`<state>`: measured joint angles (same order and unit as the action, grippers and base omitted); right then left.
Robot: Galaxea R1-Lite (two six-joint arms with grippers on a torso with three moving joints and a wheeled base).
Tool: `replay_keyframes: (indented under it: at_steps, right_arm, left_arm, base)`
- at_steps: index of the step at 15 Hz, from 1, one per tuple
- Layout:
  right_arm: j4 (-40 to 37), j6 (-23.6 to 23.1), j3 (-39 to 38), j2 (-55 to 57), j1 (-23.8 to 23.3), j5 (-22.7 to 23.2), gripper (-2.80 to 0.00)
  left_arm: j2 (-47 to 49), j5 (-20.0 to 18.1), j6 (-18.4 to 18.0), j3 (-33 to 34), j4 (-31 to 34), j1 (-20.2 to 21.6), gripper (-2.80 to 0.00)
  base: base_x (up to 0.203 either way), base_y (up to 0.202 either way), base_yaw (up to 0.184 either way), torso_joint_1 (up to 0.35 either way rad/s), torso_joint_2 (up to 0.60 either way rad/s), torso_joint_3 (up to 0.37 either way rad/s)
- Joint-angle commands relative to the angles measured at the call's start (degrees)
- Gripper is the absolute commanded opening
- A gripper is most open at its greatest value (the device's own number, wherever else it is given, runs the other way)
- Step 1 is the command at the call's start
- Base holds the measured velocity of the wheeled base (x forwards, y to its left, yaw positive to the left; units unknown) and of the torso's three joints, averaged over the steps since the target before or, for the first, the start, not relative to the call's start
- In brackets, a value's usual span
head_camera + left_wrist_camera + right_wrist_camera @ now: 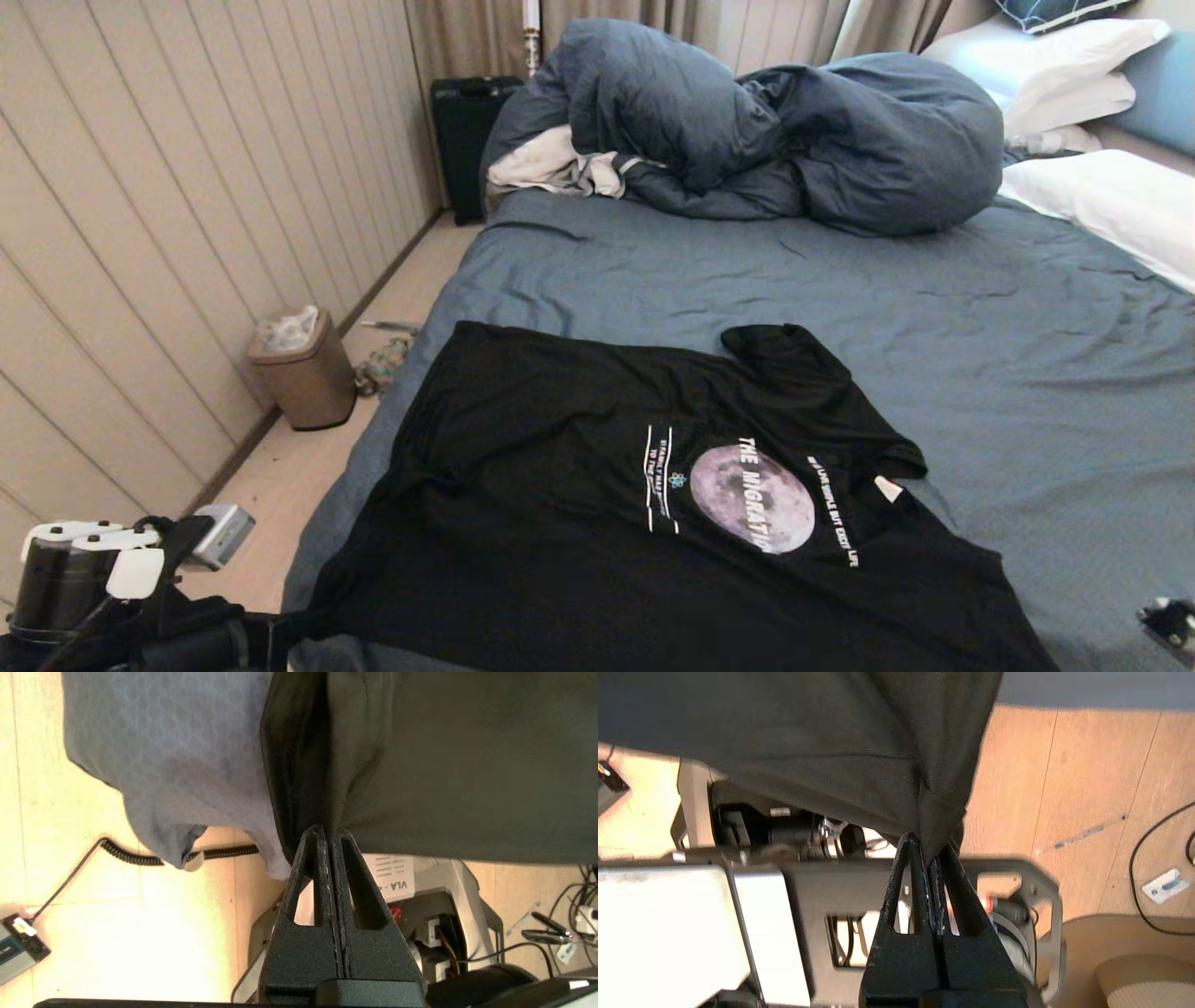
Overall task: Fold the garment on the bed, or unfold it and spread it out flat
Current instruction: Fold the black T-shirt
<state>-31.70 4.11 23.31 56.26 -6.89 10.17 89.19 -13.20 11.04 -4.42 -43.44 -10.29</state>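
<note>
Off the near edge of the bed (pixel 840 280), left gripper (pixel 331 833) and right gripper (pixel 930 851) each pinch a corner of the black T-shirt (pixel 579 523), jaws clamped tight, apparently to spread it flat.

Soft, even indoor light fills the head view; the bed (pixel 934 308) shows gentle shading in its creases and no hard shadows. The garment (pixel 579 504) reads as a near-featureless black mass, its folds swallowed — only the pale moon print and lettering stand out. The white pillows (pixel 1102 196) at the far right are close to blown out. Both wrist views are far harsher: the wooden floor (pixel 140 933) glares yellow-white in the left wrist view, and a pale panel (pixel 668 933) is fully washed out in the right. There the black fabric looks grey-brown and slightly smeared — while the close fingers (pixel 920 891) stay fairly crisp.
</note>
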Motion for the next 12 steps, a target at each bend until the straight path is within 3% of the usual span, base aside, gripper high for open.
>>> replay_keyframes:
  at_steps: [1,7,12]
  right_arm:
    - [-2.33,0.03,0.29,-4.59,0.2,0.02,-2.8]
    - [-6.93,-0.07,2.14,-9.91,0.56,-1.02,-2.8]
    - [-6.77,-0.2,12.43,-2.56,0.5,-0.96,-2.8]
  left_arm:
    - [-1.17,-0.13,0.03,0.84,-0.3,0.41,-2.8]
    - [-6.21,-0.1,-0.81,2.14,-0.24,1.16,-2.8]
    - [-7.86,-0.37,-1.44,-8.06,4.3,4.9,-2.8]
  base:
    - [0.0,0.0,0.0,0.0,0.0,0.0]
    - [0.0,0.0,0.0,0.0,0.0,0.0]
    - [0.0,0.0,0.0,0.0,0.0,0.0]
